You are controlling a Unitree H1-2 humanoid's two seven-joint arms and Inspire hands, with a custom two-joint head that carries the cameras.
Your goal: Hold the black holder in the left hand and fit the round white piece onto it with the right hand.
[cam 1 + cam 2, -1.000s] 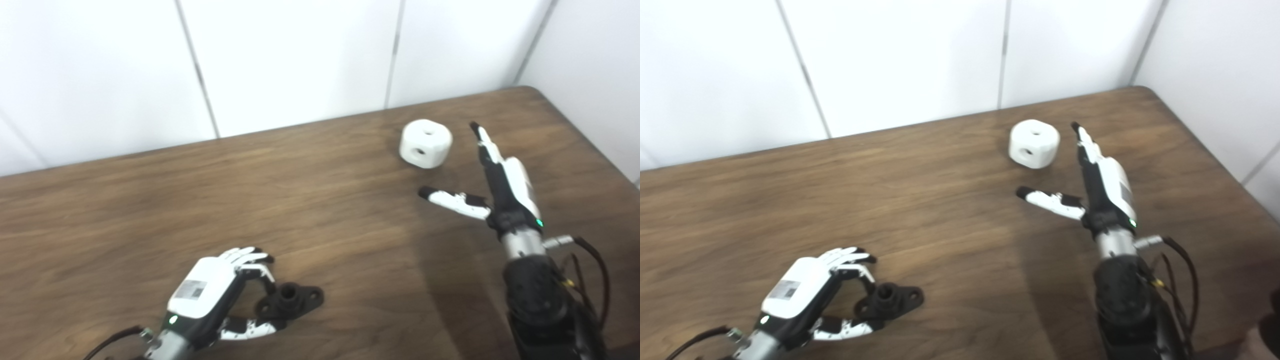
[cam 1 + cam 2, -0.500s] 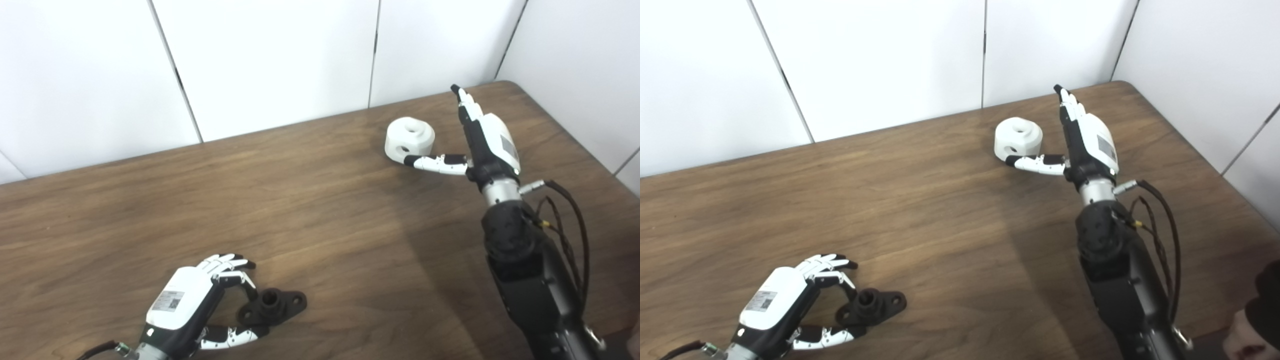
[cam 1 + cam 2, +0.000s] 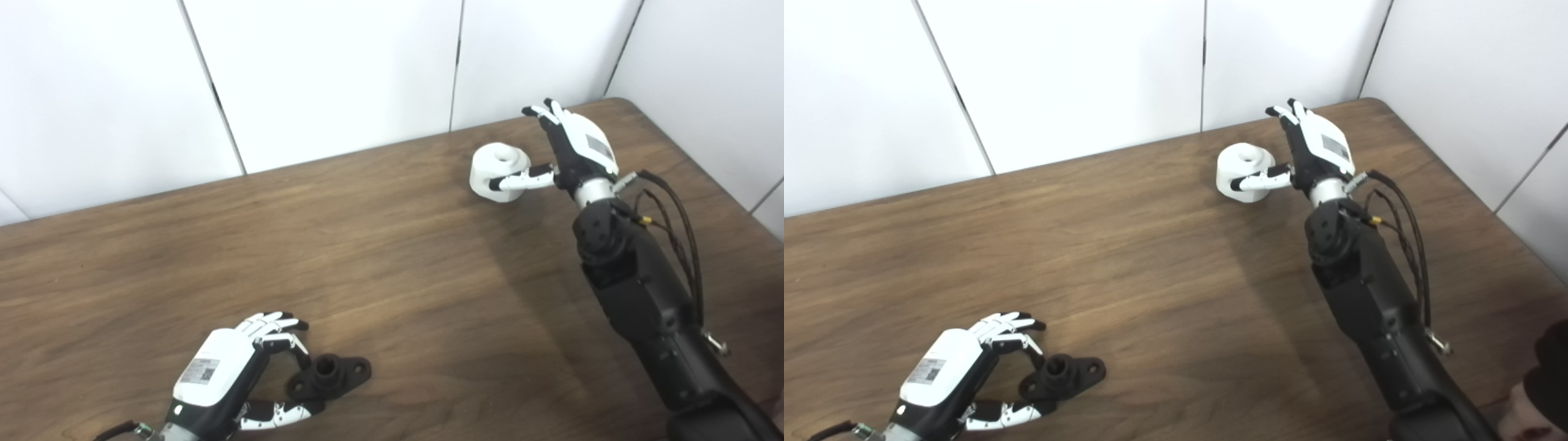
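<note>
The black holder (image 3: 334, 373) lies flat on the wooden table (image 3: 398, 263) near the front left, its hub pointing up. My left hand (image 3: 229, 367) is cupped around its left end, fingers curled over the far side and thumb by the near side; it looks open. The round white piece (image 3: 487, 168) sits at the far right. My right hand (image 3: 576, 150) is beside it on the right, thumb laid against its front face, fingers raised above and apart from it. Both also show in the right eye view: the holder (image 3: 1066, 373) and the white piece (image 3: 1234, 168).
White wall panels stand right behind the table's far edge. The table's rounded far right corner (image 3: 625, 104) is just beyond my right hand. Cables (image 3: 674, 202) loop off the right forearm. A dark object (image 3: 1546, 367) shows at the lower right edge.
My right hand has moved forward to the white piece; its thumb now lies against the piece's front and its fingers have bent forward. The camera shifted. The left hand and holder stayed.
</note>
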